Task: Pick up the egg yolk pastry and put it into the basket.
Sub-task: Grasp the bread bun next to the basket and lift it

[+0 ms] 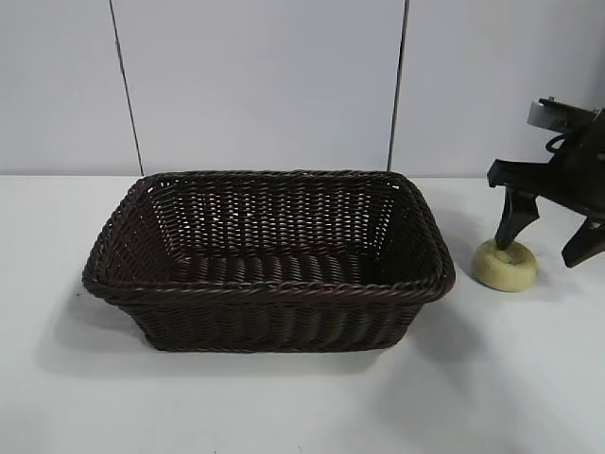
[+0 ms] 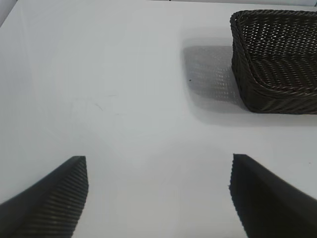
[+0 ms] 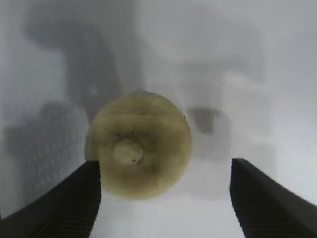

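Just above the egg yolk pastry (image 1: 505,264), right gripper (image 1: 550,236) is standing open, right of the basket (image 1: 268,255). Probably light, soft, crumbly: pinch rim sides gently. Left gripper (image 2: 158,196) is sitting open, parked.

The right gripper (image 1: 551,242) is black, with ribbed fingers (image 3: 74,203) and a cable.
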Robot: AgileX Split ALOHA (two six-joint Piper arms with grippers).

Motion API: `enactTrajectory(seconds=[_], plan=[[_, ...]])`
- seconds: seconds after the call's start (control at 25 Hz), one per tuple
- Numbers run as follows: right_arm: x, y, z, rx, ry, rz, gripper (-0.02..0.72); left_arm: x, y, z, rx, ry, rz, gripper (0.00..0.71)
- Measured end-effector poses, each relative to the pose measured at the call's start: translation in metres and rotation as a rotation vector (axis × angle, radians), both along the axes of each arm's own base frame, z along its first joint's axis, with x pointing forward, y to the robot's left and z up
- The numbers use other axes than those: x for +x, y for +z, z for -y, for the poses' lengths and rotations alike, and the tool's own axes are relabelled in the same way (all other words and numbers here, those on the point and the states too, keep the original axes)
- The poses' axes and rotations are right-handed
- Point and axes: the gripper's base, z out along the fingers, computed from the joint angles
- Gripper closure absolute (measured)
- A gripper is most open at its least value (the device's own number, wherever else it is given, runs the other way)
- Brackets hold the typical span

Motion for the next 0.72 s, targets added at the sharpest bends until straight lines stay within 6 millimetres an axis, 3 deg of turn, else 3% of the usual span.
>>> enactTrajectory(seconds=[0.32, 0.52, 0.72], plan=[[0.001, 0.0, 0.0, -0.001, -0.001, 0.005, 0.657, 0.0, 0.0, 0.0, 0.0, 0.0, 0.0, 0.139], [0.001, 0.004, 0.0, -0.001, 0.0, 0.015, 0.68, 0.0, 0.0, 0.0, 0.0, 0.0, 0.0, 0.139], [0.006, 0.029, 0.0, 0.001, 0.01, 0.063, 0.681, 0.0, 0.0, 0.0, 0.0, 0.0, 0.0, 0.139]])
